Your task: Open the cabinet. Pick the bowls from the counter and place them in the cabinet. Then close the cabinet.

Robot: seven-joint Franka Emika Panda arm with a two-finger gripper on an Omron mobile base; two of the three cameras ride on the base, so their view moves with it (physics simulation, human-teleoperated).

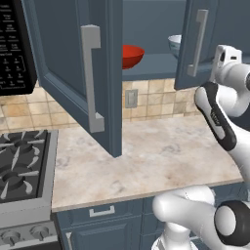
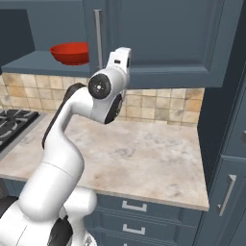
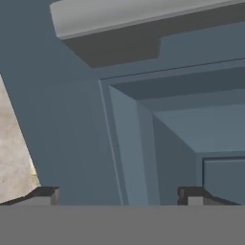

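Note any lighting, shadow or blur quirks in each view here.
Left base view: flat even light, red bowl glossy, soft pixelation. Right base view: dim cabinet interior, faint shadow on the counter. Hand view: door handle looms large, blurred by closeness.

Kitchen setting. Tan tiled backsplash (image 1: 161, 100) across mid-frame, with a grey wall outlet (image 1: 131, 98) set in it. Black gas stove (image 1: 22, 163) at lower left, black microwave (image 1: 12, 49) at upper left. Blue base cabinets (image 2: 144, 216) with small silver handles along the bottom edge.
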